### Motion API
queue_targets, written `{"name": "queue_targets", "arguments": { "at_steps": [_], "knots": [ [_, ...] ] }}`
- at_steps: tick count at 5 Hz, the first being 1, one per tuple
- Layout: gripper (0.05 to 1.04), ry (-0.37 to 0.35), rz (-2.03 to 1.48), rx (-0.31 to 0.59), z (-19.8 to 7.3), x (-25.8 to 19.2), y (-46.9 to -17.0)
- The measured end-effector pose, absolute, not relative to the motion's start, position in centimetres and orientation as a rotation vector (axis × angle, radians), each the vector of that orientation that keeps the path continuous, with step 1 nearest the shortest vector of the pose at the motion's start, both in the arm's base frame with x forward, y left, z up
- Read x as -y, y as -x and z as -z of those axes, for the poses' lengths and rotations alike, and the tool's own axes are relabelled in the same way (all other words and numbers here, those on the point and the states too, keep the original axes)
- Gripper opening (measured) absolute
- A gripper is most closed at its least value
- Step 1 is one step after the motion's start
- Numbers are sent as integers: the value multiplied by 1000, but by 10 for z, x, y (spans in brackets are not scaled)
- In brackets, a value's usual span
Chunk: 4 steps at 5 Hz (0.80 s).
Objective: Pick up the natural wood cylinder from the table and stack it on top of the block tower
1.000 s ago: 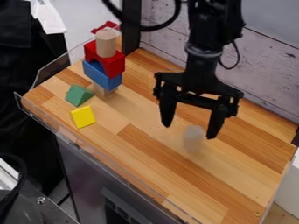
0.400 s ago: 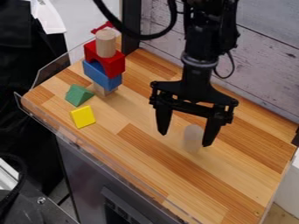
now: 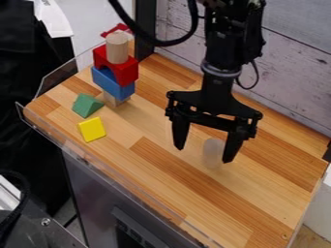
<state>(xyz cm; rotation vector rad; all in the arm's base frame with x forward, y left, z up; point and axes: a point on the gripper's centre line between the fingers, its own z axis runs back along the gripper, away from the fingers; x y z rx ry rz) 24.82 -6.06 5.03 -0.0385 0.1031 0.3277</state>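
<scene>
Over the middle of the striped wooden tabletop, the black two-finger gripper is hung with its fingers spread wide, nothing gripped. A pale, whitish, see-through patch is seen between the fingers, close to one fingertip; whether it is a real object, or is touched, cannot be told. Well apart from the gripper, toward the far left corner, an upright stack is seen: a small natural-wood block is set at the bottom, a blue wooden block is carried on it, a red wooden arch-like block is placed above that, and a natural-wood cylinder is stood on top. A red piece is partly hidden behind the cylinder; its contact cannot be told. Near the stack's base, a green wooden triangular prism is left loose, with a flat-faced yellow block lying just beyond it, toward the front edge. Progress, as judged: four pieces are stacked and look steady, at least two are unstacked, and none is being carried; how much is left cannot be judged. No brand, label or writing can be read on the blocks or gripper.
</scene>
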Motion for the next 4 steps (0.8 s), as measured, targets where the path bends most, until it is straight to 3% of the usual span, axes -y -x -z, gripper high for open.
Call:
{"name": "queue_targets", "arguments": {
  "at_steps": [4],
  "knots": [
    [999,55,-305,-107,-34,66,-259]
  ]
}}
